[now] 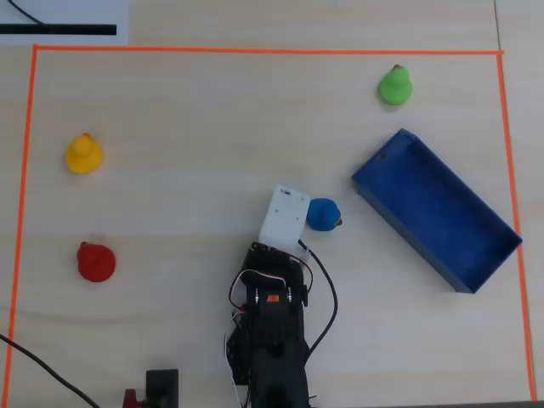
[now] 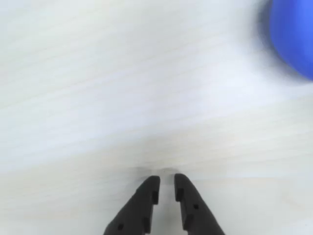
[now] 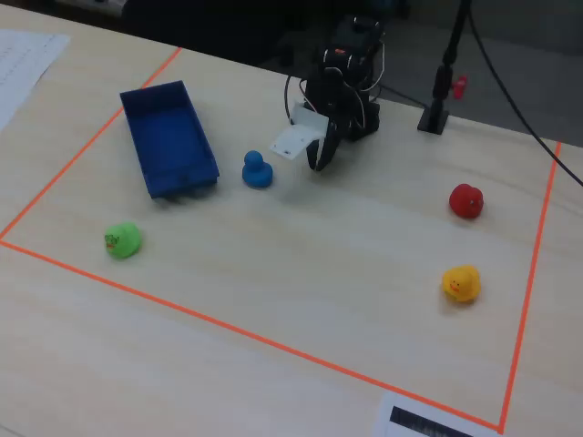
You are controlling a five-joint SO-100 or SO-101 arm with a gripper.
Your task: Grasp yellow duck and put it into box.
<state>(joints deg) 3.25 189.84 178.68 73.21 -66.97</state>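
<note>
The jaws are sitting nearly together, with only a thin gap between the two black tips, and they are holding nothing. In the wrist view they are pointing down at bare table, with a blur of blue in the top right corner. That blur is probably the blue duck, which is sitting just beside the arm's white part in the overhead view.

The yellow duck is waiting far off to the left in the overhead view, well apart from the arm, with the red duck below it. The box is lying empty on the right side, and the green duck is sitting above it.

So I think the job is only starting: the reach is not done yet. Next the arm needs to swing left toward the yellow duck, open the jaws wide, and come down over it.
</note>
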